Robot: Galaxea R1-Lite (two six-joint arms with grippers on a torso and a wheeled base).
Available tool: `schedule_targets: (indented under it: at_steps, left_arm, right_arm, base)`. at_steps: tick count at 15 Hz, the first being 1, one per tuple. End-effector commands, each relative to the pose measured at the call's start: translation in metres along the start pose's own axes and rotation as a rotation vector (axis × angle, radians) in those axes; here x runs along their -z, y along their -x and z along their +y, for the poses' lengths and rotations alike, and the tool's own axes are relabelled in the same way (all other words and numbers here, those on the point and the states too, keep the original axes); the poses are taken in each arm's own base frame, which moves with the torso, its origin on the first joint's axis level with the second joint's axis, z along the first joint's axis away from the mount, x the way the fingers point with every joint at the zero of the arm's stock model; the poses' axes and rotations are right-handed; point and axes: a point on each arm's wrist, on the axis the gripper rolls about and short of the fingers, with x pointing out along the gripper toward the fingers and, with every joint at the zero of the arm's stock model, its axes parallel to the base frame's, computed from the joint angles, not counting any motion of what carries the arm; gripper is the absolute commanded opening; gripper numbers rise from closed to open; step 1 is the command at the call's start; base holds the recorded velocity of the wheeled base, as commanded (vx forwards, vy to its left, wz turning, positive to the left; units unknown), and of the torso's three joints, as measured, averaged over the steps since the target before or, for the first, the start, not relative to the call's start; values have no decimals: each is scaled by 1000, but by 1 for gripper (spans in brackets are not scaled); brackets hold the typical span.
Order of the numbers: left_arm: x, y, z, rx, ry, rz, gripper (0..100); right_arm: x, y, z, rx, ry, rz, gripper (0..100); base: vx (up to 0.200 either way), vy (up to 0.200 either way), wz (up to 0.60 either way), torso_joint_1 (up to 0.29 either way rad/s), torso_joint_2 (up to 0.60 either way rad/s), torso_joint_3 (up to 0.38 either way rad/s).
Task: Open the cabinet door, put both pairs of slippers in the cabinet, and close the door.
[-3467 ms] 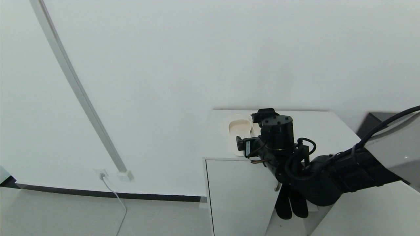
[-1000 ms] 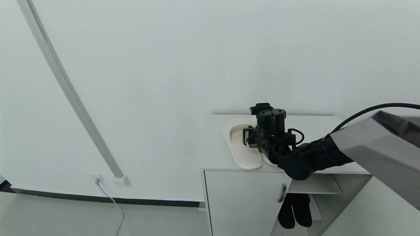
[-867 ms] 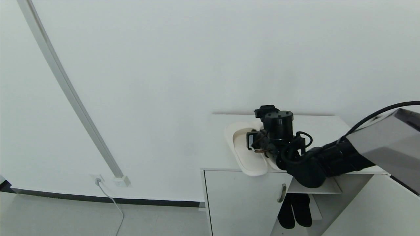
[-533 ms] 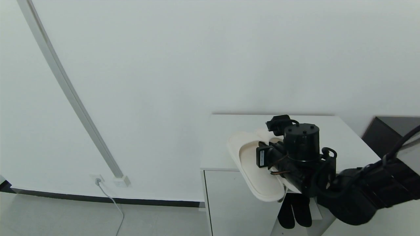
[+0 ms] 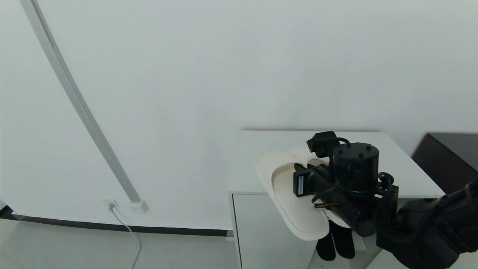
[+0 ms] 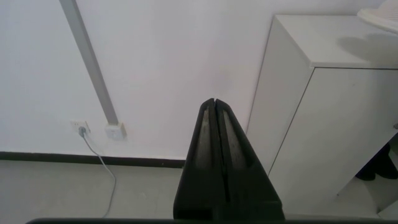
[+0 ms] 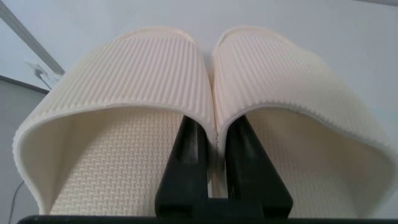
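The right gripper (image 7: 215,146) has one finger pushed into each of the cream slippers (image 5: 295,201), pinching their two inner walls together between the fingers, so the pair hangs side by side from that single grip. In the head view the pair sits toward 4 o'clock, tilted, with the heel ends lowest. Those heels jut out past the front edge of the white cabinet (image 5: 261,168) and overlap its closed door panel (image 5: 269,231). The toe ends lie over the cabinet top; the left wrist view shows a slipper edge raised above that top with a shadow under it, so there the pair is apart from the surface.

A pair of black slippers (image 5: 336,243) stands inside the cabinet at 5 o'clock, just below the cream heels and beside the closed panel.

The left gripper (image 6: 214,109) has its fingers pressed flat together with nothing between them. It is low and off to the cabinet's 9 o'clock side, well apart from it.

On the wall, a grey conduit strip (image 5: 74,101) runs down from 11 o'clock to a socket (image 5: 111,205) at 8 o'clock, and a cable (image 5: 129,229) trails to the floor. A dark piece of furniture (image 5: 455,157) stands at 3 o'clock.
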Motion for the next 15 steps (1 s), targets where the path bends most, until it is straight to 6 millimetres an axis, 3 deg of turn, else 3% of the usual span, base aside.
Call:
schedule_targets:
  at_steps: [1, 14, 15]
  left_arm:
    - [0, 0, 0, -1, 0, 1, 0]
    - [0, 0, 0, 2, 8, 1, 0]
    - [0, 0, 0, 2, 8, 1, 0]
  right_arm:
    - [1, 0, 0, 0, 4, 4, 0]
    - [5, -8, 7, -9, 12, 9, 0]
    - [6, -8, 7, -8, 14, 13, 0]
  base:
    - [-200, 0, 0, 2, 2, 2]
    - [-200, 0, 0, 2, 3, 3]
    - [0, 0, 0, 0, 0, 0]
